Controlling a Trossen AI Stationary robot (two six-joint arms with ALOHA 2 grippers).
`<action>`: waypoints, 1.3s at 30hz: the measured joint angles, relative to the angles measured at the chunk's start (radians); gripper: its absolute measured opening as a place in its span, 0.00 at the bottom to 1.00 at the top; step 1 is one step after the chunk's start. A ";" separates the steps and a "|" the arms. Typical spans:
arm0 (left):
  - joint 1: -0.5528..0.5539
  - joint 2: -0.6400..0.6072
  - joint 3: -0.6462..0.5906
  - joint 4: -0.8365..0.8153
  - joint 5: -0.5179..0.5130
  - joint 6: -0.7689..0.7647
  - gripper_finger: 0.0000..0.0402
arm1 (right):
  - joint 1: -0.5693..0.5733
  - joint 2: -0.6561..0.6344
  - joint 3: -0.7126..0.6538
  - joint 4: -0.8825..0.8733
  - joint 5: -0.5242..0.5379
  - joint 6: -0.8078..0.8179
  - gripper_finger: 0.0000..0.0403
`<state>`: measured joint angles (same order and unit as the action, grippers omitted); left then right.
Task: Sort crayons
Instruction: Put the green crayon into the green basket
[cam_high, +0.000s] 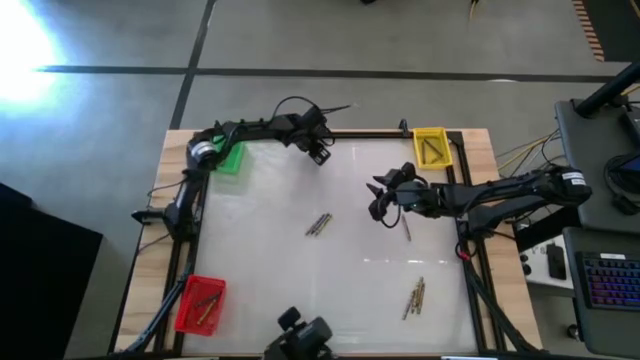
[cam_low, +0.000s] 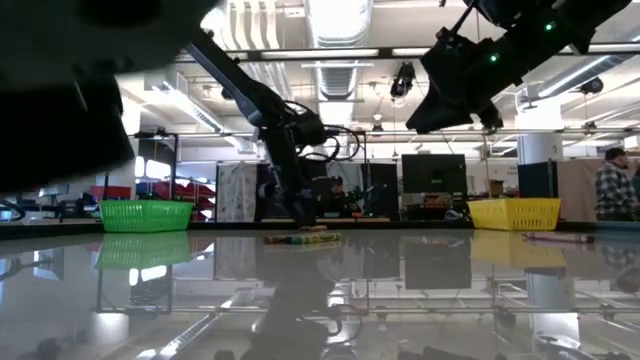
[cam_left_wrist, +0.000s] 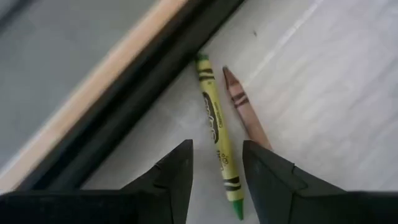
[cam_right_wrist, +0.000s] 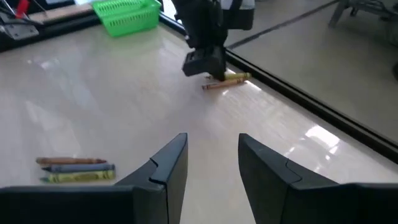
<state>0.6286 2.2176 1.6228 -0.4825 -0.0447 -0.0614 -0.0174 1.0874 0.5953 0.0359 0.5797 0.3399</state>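
Fingers (cam_left_wrist: 180, 180) of the left gripper (cam_left_wrist: 216, 177) standing apart, empty, straddling the lower end of a yellow-green crayon (cam_left_wrist: 217, 127) lying flat on the desk (cam_high: 280, 270) beside the black rail (cam_left_wrist: 134, 106) at the far edge. Lying just beside it, tips nearly meeting, a brown crayon (cam_left_wrist: 244, 109). Judging both as light, stiff wax sticks in slick paper wrappers, brittle if bent, prone to rolling or skidding on the glossy top. Best taking hold across the wrapped middle, squarely, gently, closing low against the surface and keeping clear of the neighbour.

Resting farther out: a small cluster (cam_high: 319, 225) mid-desk, a single crayon (cam_high: 405, 230) by the right arm, another cluster (cam_high: 415, 297) nearer the front.

Hovering right of centre above the desk, right gripper (cam_right_wrist: 211, 165) with fingers parted, holding nothing.

Sitting at the corners: green bin (cam_high: 232, 160), yellow bin (cam_high: 431, 146), red bin (cam_high: 200, 304).
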 joint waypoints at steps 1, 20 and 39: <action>0.001 0.016 0.020 -0.024 0.022 0.001 0.31 | 0.000 -0.001 0.000 -0.012 0.001 -0.001 0.32; 0.011 0.109 0.234 -0.325 0.086 0.054 0.02 | 0.018 -0.021 -0.008 -0.050 -0.011 0.017 0.29; -0.002 -0.399 -0.352 -0.175 0.034 -0.014 0.00 | 0.033 -0.021 -0.008 -0.049 -0.011 0.016 0.27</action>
<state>0.6263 1.8187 1.2704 -0.6578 -0.0105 -0.0756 0.0154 1.0668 0.5873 -0.0132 0.5690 0.3557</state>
